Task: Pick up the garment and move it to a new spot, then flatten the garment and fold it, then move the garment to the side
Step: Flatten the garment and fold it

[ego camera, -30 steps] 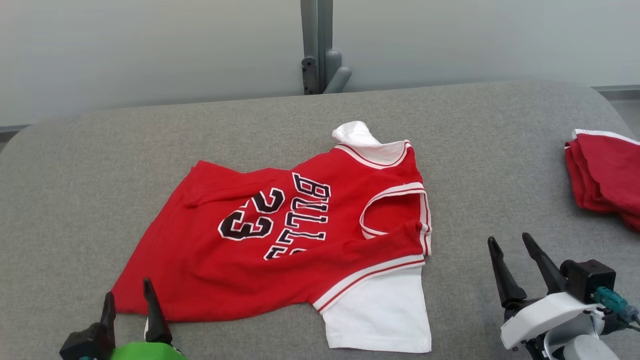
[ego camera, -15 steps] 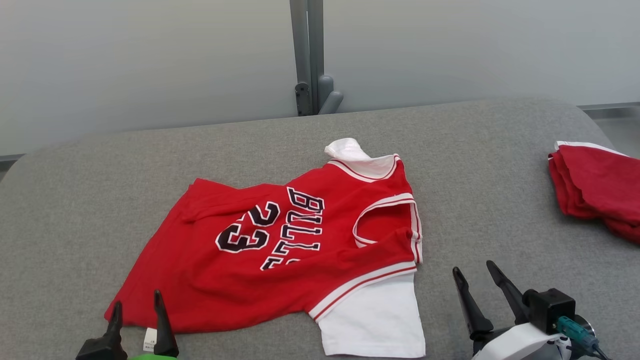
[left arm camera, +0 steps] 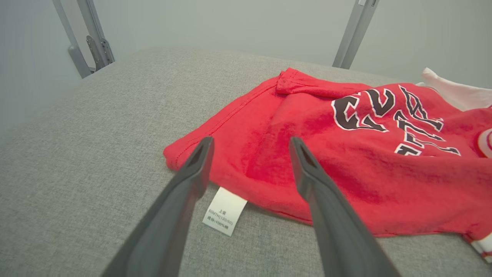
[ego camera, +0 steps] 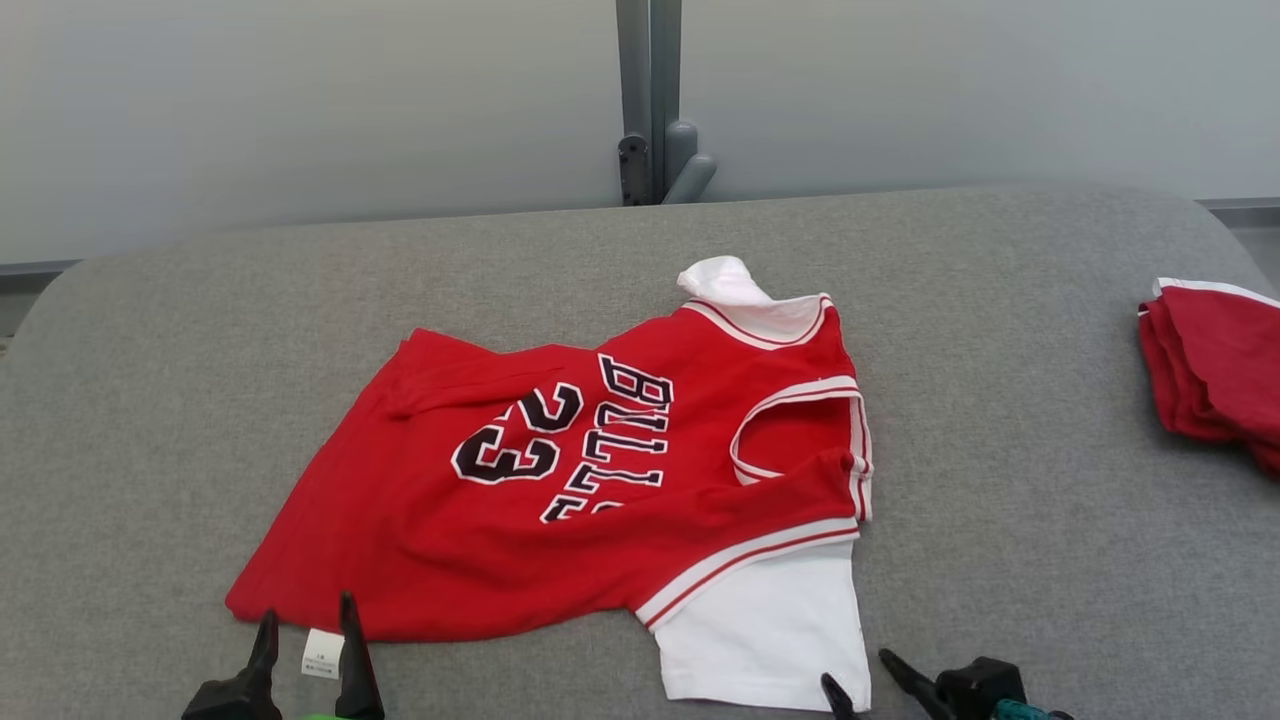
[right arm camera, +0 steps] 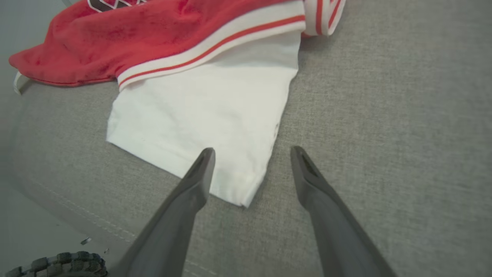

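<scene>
Head view: the garment (ego camera: 560,480) is seen rumpled at the middle of the bench (ego camera: 1000,450), flattening and folding judged outstanding; left end effector (ego camera: 307,612) and right end effector (ego camera: 857,668) are held released at its near edge.

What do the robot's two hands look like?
Both hands have two long, dark grey fingers tapering to narrow tips. The left hand has a sliver of bright green at its base. Behind the right hand sits a black block with a teal connector.
</scene>
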Available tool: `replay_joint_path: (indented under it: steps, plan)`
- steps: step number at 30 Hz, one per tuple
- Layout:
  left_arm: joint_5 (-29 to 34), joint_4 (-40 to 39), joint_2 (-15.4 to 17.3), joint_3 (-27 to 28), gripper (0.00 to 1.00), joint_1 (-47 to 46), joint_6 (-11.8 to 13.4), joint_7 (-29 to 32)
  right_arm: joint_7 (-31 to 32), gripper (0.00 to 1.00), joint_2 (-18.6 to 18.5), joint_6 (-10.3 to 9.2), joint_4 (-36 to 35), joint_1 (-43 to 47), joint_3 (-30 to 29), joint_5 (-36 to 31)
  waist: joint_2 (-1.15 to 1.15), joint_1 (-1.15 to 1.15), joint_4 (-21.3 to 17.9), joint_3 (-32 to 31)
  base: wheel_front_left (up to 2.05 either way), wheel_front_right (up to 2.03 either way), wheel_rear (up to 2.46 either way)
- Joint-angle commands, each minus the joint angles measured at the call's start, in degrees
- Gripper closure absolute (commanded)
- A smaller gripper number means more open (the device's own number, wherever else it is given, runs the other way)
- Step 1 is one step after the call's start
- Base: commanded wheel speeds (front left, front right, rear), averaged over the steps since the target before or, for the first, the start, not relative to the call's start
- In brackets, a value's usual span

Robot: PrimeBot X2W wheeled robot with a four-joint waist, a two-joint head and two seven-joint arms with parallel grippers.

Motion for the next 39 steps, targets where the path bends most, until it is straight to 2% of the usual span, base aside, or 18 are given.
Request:
replay_joint_path:
  steps: [1, 5, 6, 7, 8, 12, 17, 19, 28, 30, 34, 35, 36, 39]
  plan:
    - [-0.37, 0.06, 0.26, 0.04, 0.0, 0.09, 0.28, 0.04, -0.15, 0.0, 0.25, 0.01, 1.23, -1.6, 0.85, 0.66, 0.0, 0.0, 0.74, 0.71, 0.0, 0.0, 0.0]
    - [-0.49, 0.14, 0.24, 0.03, 0.0, -0.66, 0.42, 0.04, -0.06, 0.0, 1.14, 0.01, 6.77, -3.66, 4.38, 2.25, 0.0, 0.0, 1.6, 1.49, 0.0, 0.0, 0.0]
    - [-0.53, -0.04, 0.24, 0.1, 0.0, -0.88, 0.48, 0.04, 0.03, 0.24, 1.22, 0.02, 8.23, -4.38, 5.44, 2.48, 0.0, 0.0, 1.79, 1.76, 0.0, 0.0, 0.0]
    - [-0.52, -0.24, 0.24, 0.17, 0.0, -1.15, 0.53, 0.04, 0.41, 0.79, 1.15, 0.02, 9.78, -4.9, 6.62, 2.61, 0.0, 0.0, 1.95, 1.99, 0.0, 0.0, 0.0]
    - [-0.73, -0.49, 0.24, 0.47, 0.0, -1.46, 0.87, 0.04, 0.45, 1.0, -0.57, -0.11, 12.94, -7.04, 6.77, 4.53, 0.0, 0.0, 2.04, 2.78, 0.0, 0.0, 0.0]
    - [-0.61, -0.43, 0.24, 0.31, 0.0, -1.5, 0.19, 0.04, 0.14, 1.0, -3.87, -0.44, 11.33, -8.79, 2.32, 5.16, 0.0, 0.0, 1.4, 3.3, 0.0, 0.0, 0.0]
    - [-1.6, 2.89, 0.27, 0.89, 0.0, -1.71, 0.71, 0.04, -0.05, 1.0, -6.37, -0.04, 5.76, -7.02, -2.56, 3.69, 0.0, 0.0, -0.34, 4.32, 0.0, 0.0, 0.0]
    - [-1.87, 4.12, 0.24, 0.8, 0.0, -2.07, 0.11, 0.04, -0.06, 1.0, -7.04, -0.04, 4.95, -6.49, -3.81, 3.48, 0.0, 0.0, -0.79, 4.64, 0.0, 0.0, 0.0]
    - [-4.63, 10.83, 0.29, 2.25, 0.0, -5.58, 0.52, 0.03, -0.07, 1.0, -6.96, -0.04, 2.56, -6.35, -3.59, 3.33, 0.0, 0.0, -2.28, 6.28, 0.0, 0.0, 0.0]
    - [-5.2, 12.94, 0.19, 1.77, 0.0, -6.55, -0.25, 0.03, -0.07, 1.0, -7.04, -0.04, 2.25, -6.7, -3.49, 3.1, 0.0, 0.0, -2.55, 6.67, 0.0, 0.0, 0.0]
    - [-4.07, 16.66, 0.26, 1.31, 0.0, -8.51, 0.07, 0.07, -0.07, 1.0, -6.82, -0.04, 1.75, -7.32, -3.36, 2.91, 0.0, 0.0, -2.88, 7.18, 0.0, 0.0, 0.0]
    - [-4.37, 17.79, 0.24, 1.26, 0.65, -8.88, 0.29, 0.1, -0.07, 1.0, -6.84, -0.04, 1.66, -7.39, -3.4, 2.88, 0.0, 0.0, -2.93, 7.25, 0.0, 0.0, 0.0]
    - [-4.36, 18.7, 0.23, 1.22, 1.0, -9.2, 0.51, 0.14, -0.07, 1.0, -6.83, -0.04, 1.62, -7.37, -3.43, 2.89, 0.0, 0.0, -2.96, 7.28, 0.0, 0.0, 0.0]
    - [-4.16, 21.03, 0.16, 0.8, 1.0, -9.78, 0.5, 0.15, -0.08, 1.0, -6.93, -0.04, 1.16, -7.69, -3.8, 3.34, 0.0, 0.0, -2.91, 7.16, 0.0, 0.0, 0.0]
